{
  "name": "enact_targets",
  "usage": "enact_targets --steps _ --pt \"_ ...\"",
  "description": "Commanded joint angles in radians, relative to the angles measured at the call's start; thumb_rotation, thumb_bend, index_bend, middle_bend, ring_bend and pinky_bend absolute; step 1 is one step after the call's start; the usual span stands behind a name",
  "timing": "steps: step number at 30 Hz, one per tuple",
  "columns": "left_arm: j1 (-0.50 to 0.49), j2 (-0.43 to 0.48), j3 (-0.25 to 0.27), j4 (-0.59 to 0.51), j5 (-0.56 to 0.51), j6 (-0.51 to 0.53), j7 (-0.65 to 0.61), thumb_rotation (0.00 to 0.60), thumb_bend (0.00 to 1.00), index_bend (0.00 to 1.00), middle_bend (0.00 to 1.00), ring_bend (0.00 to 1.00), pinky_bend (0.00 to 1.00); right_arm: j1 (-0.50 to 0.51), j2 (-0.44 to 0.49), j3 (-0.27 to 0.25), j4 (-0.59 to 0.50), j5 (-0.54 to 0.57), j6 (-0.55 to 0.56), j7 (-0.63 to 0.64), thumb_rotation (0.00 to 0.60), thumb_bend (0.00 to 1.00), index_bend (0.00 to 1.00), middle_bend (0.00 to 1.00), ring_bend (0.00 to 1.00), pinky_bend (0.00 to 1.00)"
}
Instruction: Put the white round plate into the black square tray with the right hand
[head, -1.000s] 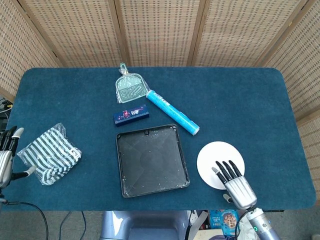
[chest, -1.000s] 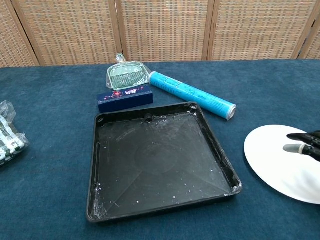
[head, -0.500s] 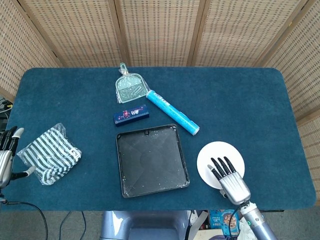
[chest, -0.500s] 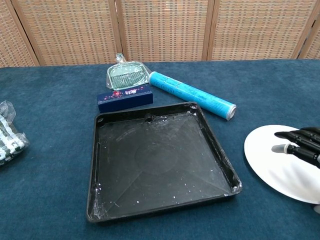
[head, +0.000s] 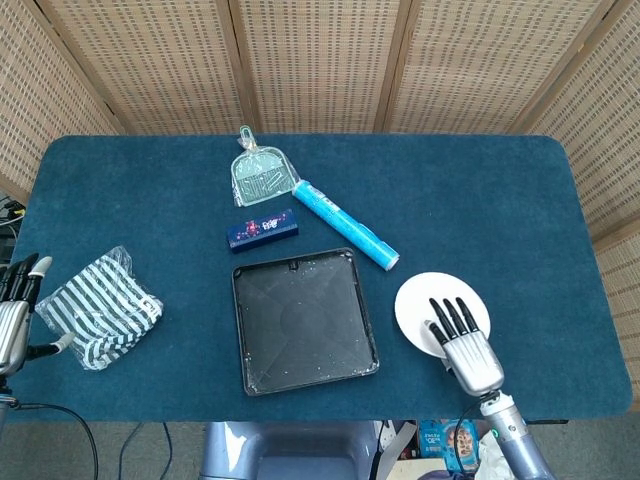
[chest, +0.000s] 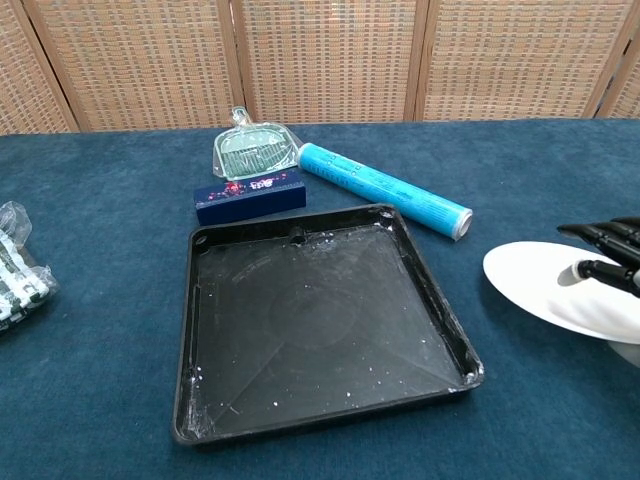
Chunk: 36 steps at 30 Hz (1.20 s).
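The white round plate (head: 422, 300) (chest: 540, 287) sits to the right of the black square tray (head: 303, 320) (chest: 310, 320), raised a little off the blue table cloth. My right hand (head: 463, 345) (chest: 608, 255) grips its near right edge, with the dark fingers (head: 447, 318) laid over the top. The tray holds nothing but white specks. My left hand (head: 15, 312) hovers at the table's left edge with its fingers apart, holding nothing.
A blue tube (head: 345, 225) lies diagonally just behind the tray and plate. A dark blue box (head: 262, 230) and a clear dustpan (head: 257, 175) lie further back. A striped bag (head: 100, 305) is beside my left hand. The table's front edge runs just below the plate.
My right hand has closed on the plate's edge and lifted it slightly off the cloth, shifting it a bit away from the front edge. The left hand has barely moved.
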Motion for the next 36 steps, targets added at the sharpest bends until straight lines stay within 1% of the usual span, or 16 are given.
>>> enact_targets --steps 1,5,7,9,10,11,13,18,24,29,33,36 --pt "0.0 -0.001 0.0 -0.001 0.0 0.0 0.001 0.6 0.0 0.0 0.0 0.0 0.0 0.01 -0.012 0.015 0.018 0.013 -0.004 -0.007 0.6 0.41 0.3 0.0 0.0 0.0" --pt "0.001 -0.001 -0.001 -0.002 -0.002 -0.001 0.003 0.6 0.0 0.0 0.0 0.0 0.0 0.026 -0.029 0.04 0.04 0.033 -0.008 -0.015 0.6 0.41 0.39 0.01 0.0 0.0" --pt "0.001 -0.001 -0.002 -0.002 -0.004 -0.002 0.002 0.6 0.0 0.0 0.0 0.0 0.0 0.032 -0.034 0.05 0.047 0.041 -0.009 -0.016 0.6 0.41 0.48 0.03 0.0 0.01" --pt "0.001 0.0 -0.003 -0.002 -0.007 -0.004 0.001 0.6 0.0 0.0 0.0 0.0 0.0 0.038 -0.043 0.065 0.058 0.047 0.008 -0.016 0.6 0.42 0.59 0.06 0.0 0.02" --pt "0.0 0.0 -0.004 -0.002 -0.008 -0.005 0.001 0.6 0.0 0.0 0.0 0.0 0.0 0.04 -0.046 0.069 0.062 0.048 0.016 -0.015 0.6 0.44 0.63 0.07 0.0 0.03" --pt "0.0 0.0 -0.005 -0.002 -0.008 -0.006 0.0 0.6 0.0 0.0 0.0 0.0 0.0 0.041 -0.048 0.073 0.066 0.048 0.025 -0.012 0.6 0.45 0.64 0.08 0.0 0.03" --pt "-0.001 0.002 -0.006 -0.002 -0.01 -0.011 -0.004 0.6 0.0 0.0 0.0 0.0 0.0 0.043 -0.048 0.081 0.072 0.047 0.049 0.002 0.6 0.48 0.66 0.09 0.0 0.03" --pt "-0.001 0.007 -0.007 -0.002 -0.011 -0.016 -0.014 0.6 0.0 0.0 0.0 0.0 0.0 0.047 -0.024 0.082 0.072 0.026 0.098 0.016 0.6 0.49 0.66 0.1 0.0 0.03" --pt "0.0 0.016 -0.006 -0.003 -0.006 -0.019 -0.029 0.6 0.0 0.0 0.0 0.0 0.0 0.039 0.066 0.045 0.03 -0.063 0.206 0.016 0.6 0.49 0.67 0.11 0.0 0.03" --pt "0.0 0.02 -0.007 -0.002 -0.006 -0.023 -0.037 0.6 0.0 0.0 0.0 0.0 0.0 0.041 0.148 0.014 -0.042 -0.142 0.277 0.013 0.6 0.49 0.67 0.11 0.0 0.03" --pt "-0.001 0.021 -0.009 0.0 -0.011 -0.027 -0.038 0.6 0.0 0.0 0.0 0.0 0.0 0.077 0.191 -0.002 -0.086 -0.218 0.293 0.016 0.6 0.49 0.67 0.11 0.0 0.03" --pt "-0.003 0.019 -0.009 0.001 -0.015 -0.031 -0.035 0.6 0.0 0.0 0.0 0.0 0.0 0.148 0.226 -0.022 -0.105 -0.296 0.249 0.042 0.6 0.49 0.67 0.11 0.0 0.03"
